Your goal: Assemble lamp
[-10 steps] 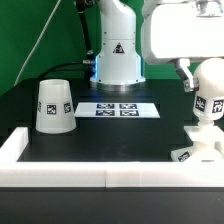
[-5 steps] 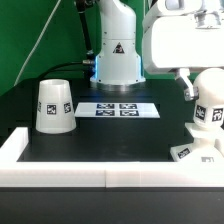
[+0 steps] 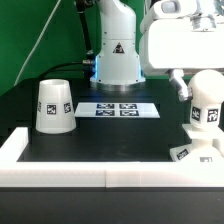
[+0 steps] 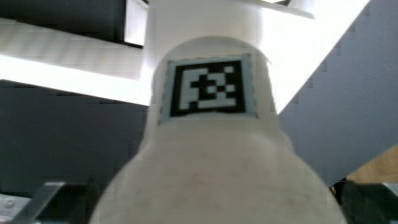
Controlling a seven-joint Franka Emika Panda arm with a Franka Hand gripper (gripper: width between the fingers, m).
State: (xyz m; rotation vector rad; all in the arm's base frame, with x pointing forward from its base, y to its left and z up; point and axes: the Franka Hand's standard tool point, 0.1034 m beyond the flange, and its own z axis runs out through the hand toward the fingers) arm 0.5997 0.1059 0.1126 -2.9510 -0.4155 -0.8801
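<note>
The white bulb (image 3: 205, 102) stands upright with its neck down, over the low square base (image 3: 196, 150) at the exterior view's right. The neck touches the base. My gripper (image 3: 198, 92) is open over the bulb, with one finger (image 3: 179, 84) showing beside it. In the wrist view the bulb (image 4: 210, 150) fills the frame and its tag faces the camera. The cup-like shade (image 3: 54, 106) stands wide end down at the exterior view's left, well apart from the gripper.
The marker board (image 3: 118, 109) lies flat in the middle of the black table. The arm's own pedestal (image 3: 117, 55) stands behind it. A raised white wall (image 3: 110, 178) runs along the front and the exterior view's left side.
The gripper and the bulb have moved down and a little toward the exterior view's left, closer onto the base. The shade and the base have not moved.
</note>
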